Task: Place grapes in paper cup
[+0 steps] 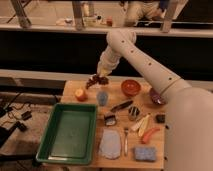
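Camera view takes in my white arm first, the biggest thing in sight, reaching from the lower right up and over to the far left part of the wooden counter. Next in size comes the green tray, sitting at the counter's near left side. Beside it, toward the front, lies a pale blue-grey cloth, with a blue sponge further right. At the back stand a red bowl and, partly behind my arm, a purple bowl. An orange carrot lies near the right edge. A blue-grey tumbler stands just below my pincer, and an apple sits left of the tumbler. My pincer hangs above the counter's back left area, clenched on the grapes, whose dark reddish bunch dangles to its left, lifted clear of the wood. I cannot make out the paper cup.
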Controlling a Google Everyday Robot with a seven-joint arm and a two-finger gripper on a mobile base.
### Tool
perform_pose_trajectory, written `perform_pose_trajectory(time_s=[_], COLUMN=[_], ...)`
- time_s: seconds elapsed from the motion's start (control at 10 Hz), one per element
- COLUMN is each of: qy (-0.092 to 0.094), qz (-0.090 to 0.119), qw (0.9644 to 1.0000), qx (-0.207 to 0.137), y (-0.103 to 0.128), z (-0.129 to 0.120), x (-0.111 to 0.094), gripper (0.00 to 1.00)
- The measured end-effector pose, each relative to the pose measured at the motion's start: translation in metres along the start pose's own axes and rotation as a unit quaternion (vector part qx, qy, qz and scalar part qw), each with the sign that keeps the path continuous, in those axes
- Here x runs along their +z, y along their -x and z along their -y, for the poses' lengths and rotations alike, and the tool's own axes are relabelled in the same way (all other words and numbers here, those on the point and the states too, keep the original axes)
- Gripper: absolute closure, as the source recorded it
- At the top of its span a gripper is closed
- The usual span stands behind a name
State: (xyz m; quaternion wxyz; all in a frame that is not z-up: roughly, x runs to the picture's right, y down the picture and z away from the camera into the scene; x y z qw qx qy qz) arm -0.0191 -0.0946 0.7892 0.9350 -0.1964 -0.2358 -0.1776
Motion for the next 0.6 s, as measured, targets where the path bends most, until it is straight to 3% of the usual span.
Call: perform_pose_trajectory(time_s=[0.6], qy=[-0.002], qz=[0.003], qw=[0.9999], qx=[-0.014], y=[-0.005], z=[0.038], x=[0.020], gripper=[0.90])
